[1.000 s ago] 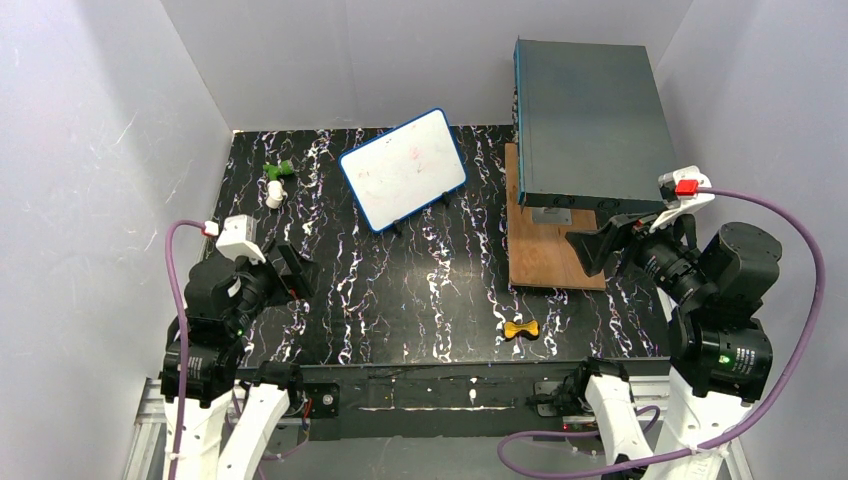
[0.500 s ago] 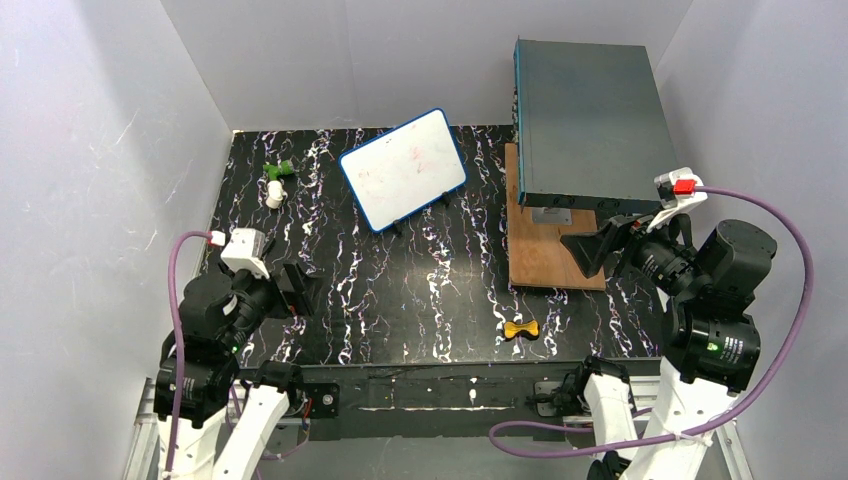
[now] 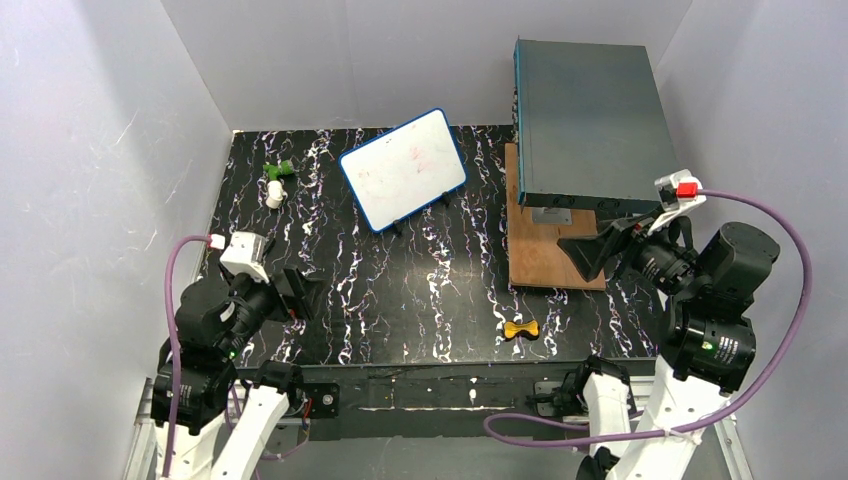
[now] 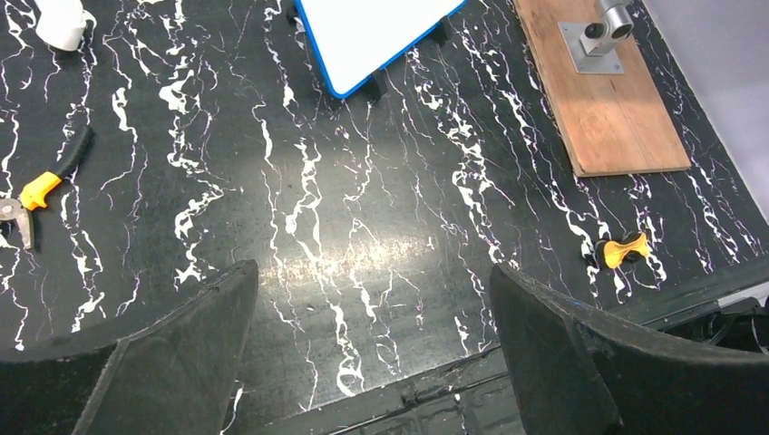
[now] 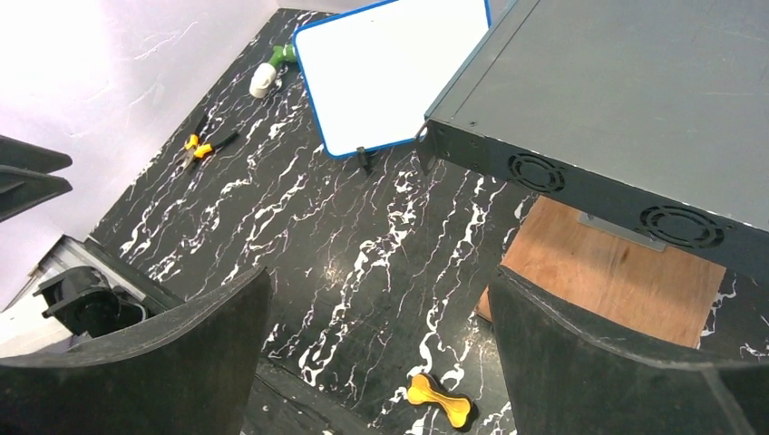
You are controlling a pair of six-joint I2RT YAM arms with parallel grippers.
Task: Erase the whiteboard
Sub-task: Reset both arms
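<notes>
blue-framed whiteboard (image 3: 403, 167), tilted, faint red smudges

Right gripper (image 5: 378, 290) hangs over the table (image 5: 299, 236), jaws spread wide; whiteboard (image 5: 399, 72) at the far side, box (image 5: 617, 100) just beside it, yellow piece (image 5: 440, 399) down near.

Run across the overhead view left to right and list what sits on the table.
In order: small green and white item → whiteboard → grey box. The wooden board and yellow bow-shaped piece overlap the box's span, so they are left out.
</notes>
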